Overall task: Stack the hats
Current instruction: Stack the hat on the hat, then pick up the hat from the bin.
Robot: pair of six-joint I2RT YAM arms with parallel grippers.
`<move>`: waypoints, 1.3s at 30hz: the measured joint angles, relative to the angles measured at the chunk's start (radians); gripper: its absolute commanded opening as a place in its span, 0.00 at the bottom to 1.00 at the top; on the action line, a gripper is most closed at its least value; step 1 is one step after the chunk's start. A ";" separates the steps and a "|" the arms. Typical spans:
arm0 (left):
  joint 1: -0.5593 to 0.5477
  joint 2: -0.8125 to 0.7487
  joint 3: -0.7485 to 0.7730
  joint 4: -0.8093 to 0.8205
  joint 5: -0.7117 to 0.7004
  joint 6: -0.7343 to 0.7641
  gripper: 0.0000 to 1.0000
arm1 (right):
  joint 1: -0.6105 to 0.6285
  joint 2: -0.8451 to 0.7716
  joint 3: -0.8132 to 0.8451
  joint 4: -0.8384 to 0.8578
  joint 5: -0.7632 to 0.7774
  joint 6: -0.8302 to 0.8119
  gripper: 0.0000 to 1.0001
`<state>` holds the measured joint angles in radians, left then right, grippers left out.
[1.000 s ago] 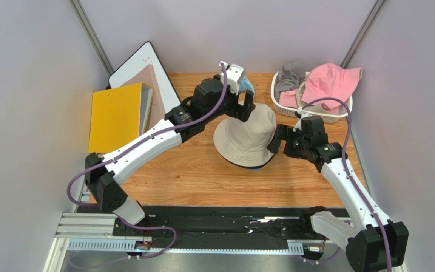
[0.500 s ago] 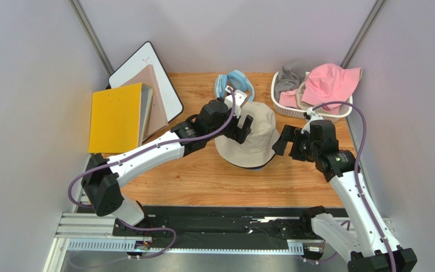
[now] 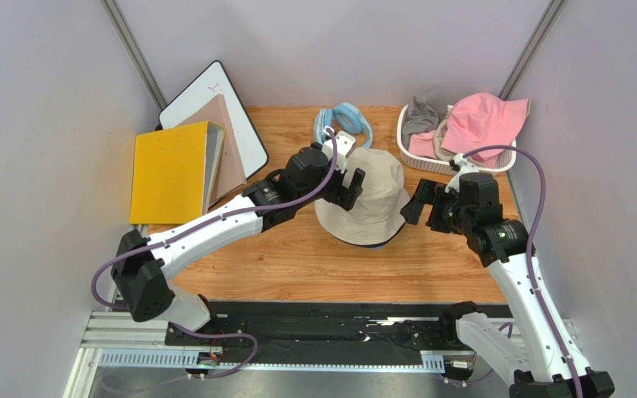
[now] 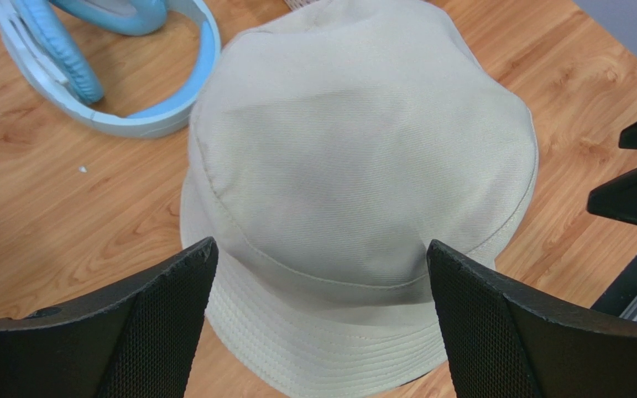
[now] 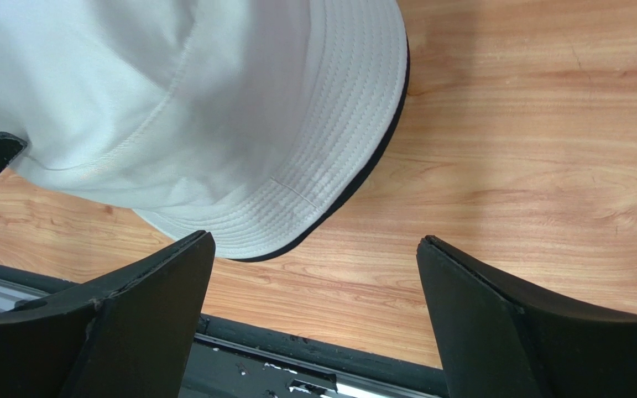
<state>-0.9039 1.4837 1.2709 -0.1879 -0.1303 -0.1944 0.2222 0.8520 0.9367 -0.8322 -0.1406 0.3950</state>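
A beige bucket hat sits crown up in the middle of the wooden table, with a dark rim of another hat showing under its brim. My left gripper hovers open over the hat's left side, its fingers above the crown without touching. My right gripper stands open just right of the brim, nothing between its fingers. A pink hat and a grey hat lie in the white basket at the back right.
A light blue padded ring lies behind the beige hat. A yellow binder and a whiteboard lean at the back left. Grey walls close in both sides; a black rail runs along the near edge.
My left gripper has come back from the far side and down to the hat's left side, uncovering the blue ring. My right gripper has risen slightly. The beige hat has stayed put.
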 measured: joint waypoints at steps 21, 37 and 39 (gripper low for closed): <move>0.489 -0.481 -0.163 -0.202 0.056 -0.100 1.00 | -0.485 0.133 0.222 -0.008 -0.109 -0.056 1.00; 0.500 -0.549 -0.145 -0.425 0.122 -0.003 0.99 | -0.563 0.753 0.762 0.005 -0.094 -0.073 0.89; 0.500 -0.547 -0.159 -0.433 0.122 0.003 0.99 | -0.555 0.827 0.779 0.000 -0.067 -0.074 0.88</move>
<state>-0.4038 0.9367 1.1122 -0.6205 -0.0078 -0.1917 -0.3325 1.6794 1.7157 -0.8326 -0.2077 0.3210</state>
